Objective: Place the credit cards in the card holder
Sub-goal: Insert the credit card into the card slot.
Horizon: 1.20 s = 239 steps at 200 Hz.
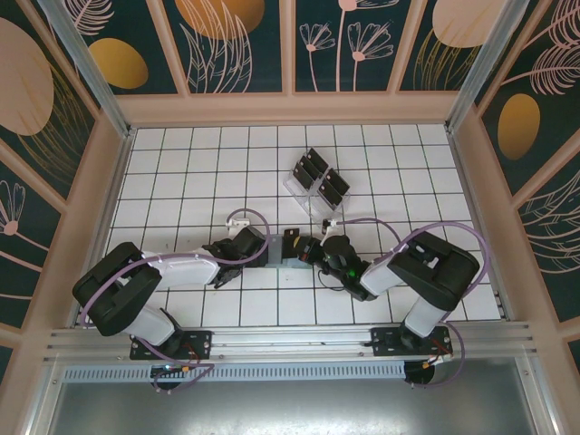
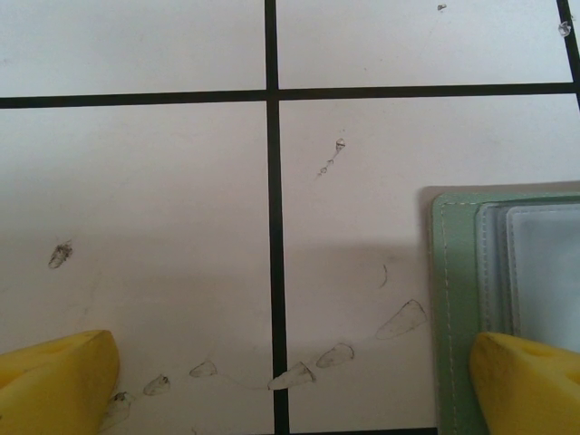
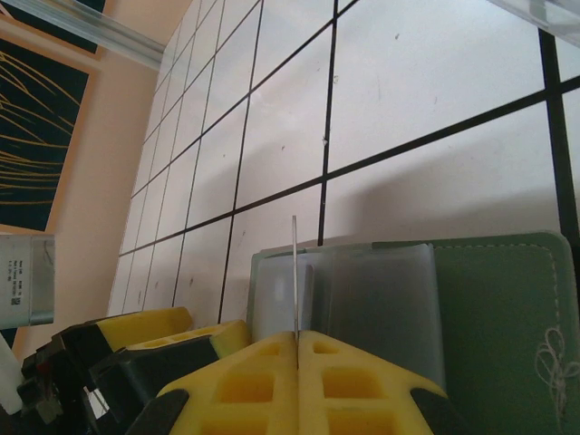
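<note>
Within dark floral walls (image 1: 245, 54), white gridded tabletop (image 1: 199, 163).

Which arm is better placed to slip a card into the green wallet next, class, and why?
The right arm: its jaws are shut on a card held edge-on at the clear pocket of the wallet. The left arm has open, empty jaws, one fingertip at the wallet edge.

Bright, even overhead light w/ soft shadows; wrist views go blurry at near bottom edge.
</note>
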Each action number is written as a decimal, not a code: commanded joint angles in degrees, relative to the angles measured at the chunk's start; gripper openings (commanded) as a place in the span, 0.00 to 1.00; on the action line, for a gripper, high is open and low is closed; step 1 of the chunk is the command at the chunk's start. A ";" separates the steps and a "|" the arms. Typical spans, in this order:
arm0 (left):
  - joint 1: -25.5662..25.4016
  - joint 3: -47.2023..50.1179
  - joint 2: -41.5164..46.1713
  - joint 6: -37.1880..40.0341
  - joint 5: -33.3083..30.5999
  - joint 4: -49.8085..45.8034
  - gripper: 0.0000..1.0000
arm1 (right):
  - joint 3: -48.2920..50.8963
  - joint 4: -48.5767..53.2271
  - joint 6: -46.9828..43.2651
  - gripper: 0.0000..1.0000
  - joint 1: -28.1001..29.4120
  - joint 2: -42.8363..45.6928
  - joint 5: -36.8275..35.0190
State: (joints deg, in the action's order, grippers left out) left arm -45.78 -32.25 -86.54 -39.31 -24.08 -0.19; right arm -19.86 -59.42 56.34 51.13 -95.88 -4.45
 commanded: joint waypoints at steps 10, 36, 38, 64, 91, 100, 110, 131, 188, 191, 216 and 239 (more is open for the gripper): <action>-0.33 1.45 -1.81 -0.13 0.08 -3.62 0.98 | 0.08 -4.77 1.48 0.00 0.63 -1.85 0.09; -0.32 1.67 -1.74 -0.16 0.00 -3.55 0.98 | 0.17 -5.95 2.26 0.00 0.90 -2.71 0.65; -0.35 1.67 -1.71 -0.15 0.02 -3.54 0.98 | 0.17 -6.01 2.28 0.00 0.90 -2.80 0.60; -0.32 1.76 -1.79 -0.16 0.08 -3.51 0.99 | 0.34 -7.02 3.14 0.00 1.07 -3.50 1.02; -0.39 1.75 -1.84 -0.16 0.06 -3.51 0.99 | 1.00 -8.22 4.45 0.00 1.26 -4.01 0.86; -0.38 1.75 -1.80 -0.17 0.12 -3.51 0.99 | 1.39 -8.51 4.95 0.00 1.38 -4.02 0.48; -0.31 1.75 -1.83 -0.20 0.09 -3.51 0.99 | 1.95 -8.78 5.57 0.00 1.45 -3.90 -0.08; -0.33 1.67 -1.91 -0.20 0.11 -3.51 0.99 | 3.04 -9.39 6.90 0.00 1.60 -3.98 -0.97; -0.40 1.56 -2.19 -0.07 0.17 -3.51 0.98 | 4.17 -10.88 9.87 0.00 2.11 -5.80 -1.61; -0.36 1.52 -2.20 -0.09 0.24 -3.51 0.99 | 4.26 -10.93 10.16 0.00 2.12 -5.93 -1.65; -0.41 1.50 -2.23 -0.09 0.21 -3.50 0.98 | 4.54 -11.44 11.62 0.00 2.39 -6.68 -1.88; -0.36 1.44 -2.41 -0.07 0.20 -3.51 0.99 | 4.55 -11.82 12.78 0.00 2.40 -7.56 -1.92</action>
State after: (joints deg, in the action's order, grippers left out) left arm -45.78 -32.14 -86.76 -39.72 -24.08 0.30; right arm -16.01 -69.45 67.07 52.99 -101.95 -4.29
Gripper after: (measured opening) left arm 0.985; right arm 0.044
